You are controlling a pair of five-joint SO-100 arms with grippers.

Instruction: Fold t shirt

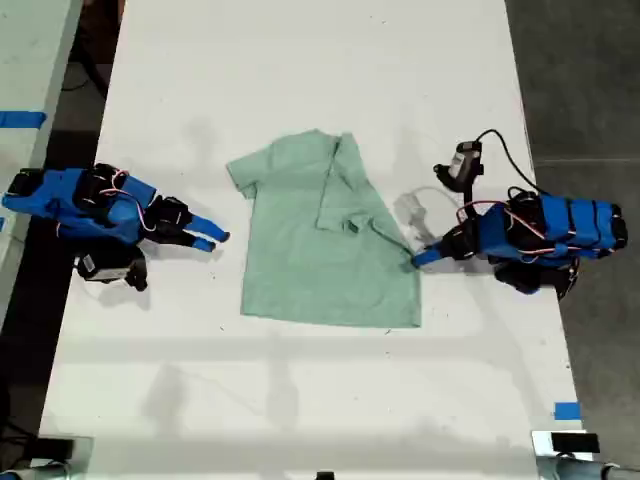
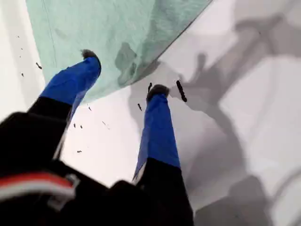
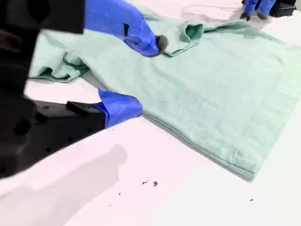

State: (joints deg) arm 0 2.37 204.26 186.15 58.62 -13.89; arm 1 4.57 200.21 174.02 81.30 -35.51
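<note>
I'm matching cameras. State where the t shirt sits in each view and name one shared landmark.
Exterior view: the t shirt lies mid-table, between the two arms.
First wrist view: the t shirt fills the area just beyond the open fingertips.
Second wrist view: the t shirt spreads across the picture, its edge at the fingertips.
Shared landmark: my first end effector, beside the shirt in all three.

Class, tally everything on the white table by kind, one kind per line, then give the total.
T-shirt: 1
Blue arms: 2, ending in my first gripper and my second gripper
Total: 3
</note>
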